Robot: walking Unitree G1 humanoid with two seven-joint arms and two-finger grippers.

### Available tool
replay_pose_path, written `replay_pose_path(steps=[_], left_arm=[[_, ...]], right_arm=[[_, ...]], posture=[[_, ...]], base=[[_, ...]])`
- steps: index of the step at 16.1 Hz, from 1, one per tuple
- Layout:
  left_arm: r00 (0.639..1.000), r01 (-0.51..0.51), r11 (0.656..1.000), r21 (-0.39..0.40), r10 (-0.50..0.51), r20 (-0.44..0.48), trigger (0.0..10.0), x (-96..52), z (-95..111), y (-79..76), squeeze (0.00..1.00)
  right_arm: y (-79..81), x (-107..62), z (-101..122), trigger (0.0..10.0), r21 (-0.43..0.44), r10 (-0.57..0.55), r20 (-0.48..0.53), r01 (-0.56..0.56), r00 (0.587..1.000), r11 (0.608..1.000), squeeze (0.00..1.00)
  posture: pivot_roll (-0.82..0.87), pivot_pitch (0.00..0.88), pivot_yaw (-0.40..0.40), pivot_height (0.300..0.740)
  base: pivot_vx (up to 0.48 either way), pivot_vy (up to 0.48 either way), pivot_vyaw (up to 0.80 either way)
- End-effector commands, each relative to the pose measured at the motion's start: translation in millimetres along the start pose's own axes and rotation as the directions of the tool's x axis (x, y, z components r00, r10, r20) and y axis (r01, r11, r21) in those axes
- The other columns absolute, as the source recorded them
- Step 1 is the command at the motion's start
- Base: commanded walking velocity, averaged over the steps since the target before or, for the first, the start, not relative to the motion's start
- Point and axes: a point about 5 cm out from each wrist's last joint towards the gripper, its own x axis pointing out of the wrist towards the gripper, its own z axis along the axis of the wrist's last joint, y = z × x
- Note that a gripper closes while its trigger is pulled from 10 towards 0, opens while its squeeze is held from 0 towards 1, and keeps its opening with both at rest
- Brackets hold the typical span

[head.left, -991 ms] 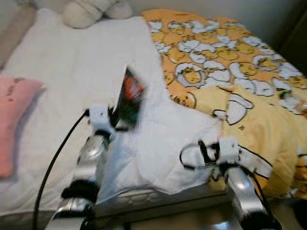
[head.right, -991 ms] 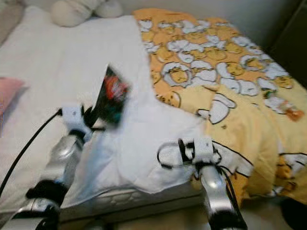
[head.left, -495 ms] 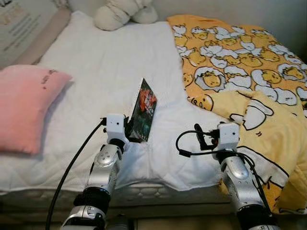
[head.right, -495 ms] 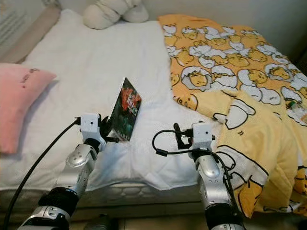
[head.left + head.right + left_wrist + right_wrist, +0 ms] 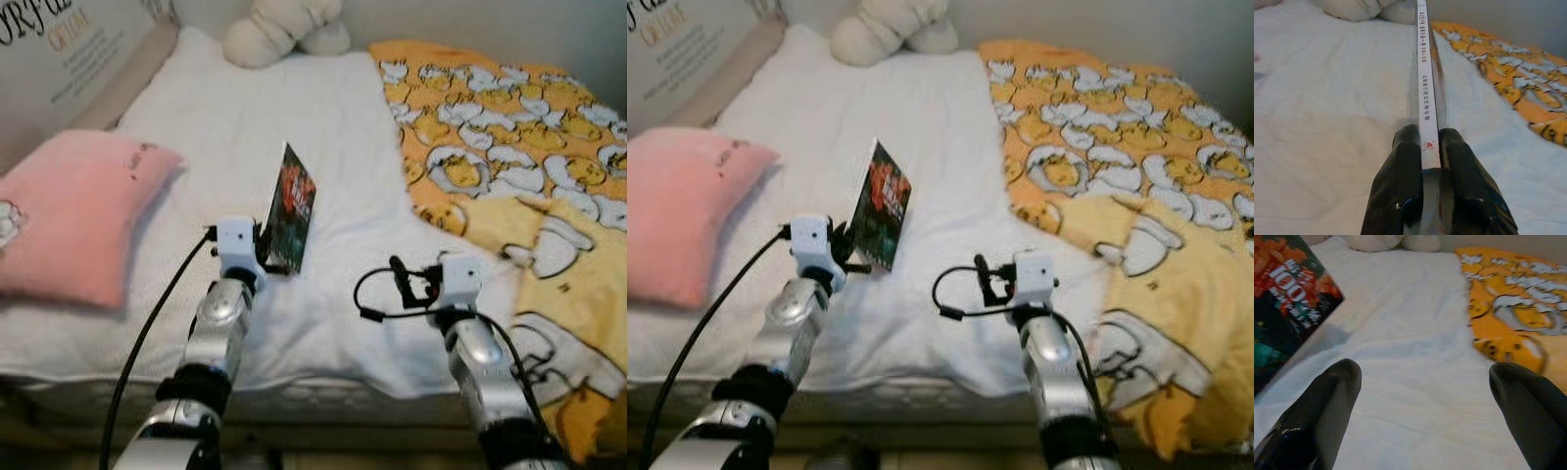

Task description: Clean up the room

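My left gripper [image 5: 1425,147] is shut on a thin book [image 5: 291,209] with a dark, red-and-green cover, holding it upright above the white bed sheet [image 5: 294,127]. The book's white spine [image 5: 1424,83] runs between the two black fingers [image 5: 1400,186] in the left wrist view. My right gripper [image 5: 1425,406] hangs open over the sheet with nothing between its fingers, and the book's cover [image 5: 1283,308] lies off to its side. The right arm [image 5: 460,304] is near the bed's front edge, beside the yellow blanket.
A pink pillow [image 5: 73,211] lies on the bed's left side. A yellow blanket with egg cartoons [image 5: 509,147] covers the right side and hangs over the edge. A cream plush toy [image 5: 279,24] sits at the head. A board with lettering [image 5: 59,49] leans at far left.
The camera has swung left, bringing the pink pillow and the lettered board further into view. The left gripper still holds the book upright, and the right gripper stays open.
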Motion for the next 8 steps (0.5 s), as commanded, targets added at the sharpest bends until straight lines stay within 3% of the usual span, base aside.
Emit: replay_pose_path(steps=[1,3,4,7,8], left_arm=[[0.999,0.037,0.999,0.009,-0.037,0.029,0.0,5.7,8.7,-10.5,0.00],[0.994,0.102,0.995,0.020,-0.102,0.027,0.0,12.3,12.8,-18.6,0.00],[0.994,0.101,0.995,0.009,-0.102,0.027,0.0,14.2,14.6,-19.3,0.00],[0.992,0.120,0.993,0.011,-0.120,0.028,0.0,17.7,18.0,-24.7,0.00],[0.992,0.121,0.993,0.001,-0.121,0.023,0.0,18.3,16.9,-26.3,0.00]], right_arm=[[-9.5,-1.7,0.7,10.0,-0.006,-0.034,-0.007,0.033,0.999,0.999,0.00],[-11.5,-1.0,0.2,10.0,-0.011,-0.057,-0.012,0.057,0.998,0.998,0.00],[-13.3,-1.3,0.8,10.0,0.019,-0.062,-0.006,0.062,0.998,0.998,0.00],[-11.3,-0.7,1.8,10.0,-0.002,-0.050,0.003,0.050,0.999,0.999,0.00],[-12.3,-0.2,1.8,10.0,-0.015,-0.064,0.004,0.064,0.998,0.998,0.00]], posture=[[0.03,0.000,-0.014,0.740],[0.01,0.000,0.006,0.740],[0.01,0.000,0.009,0.740],[0.00,0.000,0.032,0.740],[0.00,0.000,0.034,0.740]], base=[[0.000,0.465,0.50],[0.000,0.444,0.25],[0.000,0.424,0.00],[0.000,0.424,0.00],[0.270,0.326,0.68]])
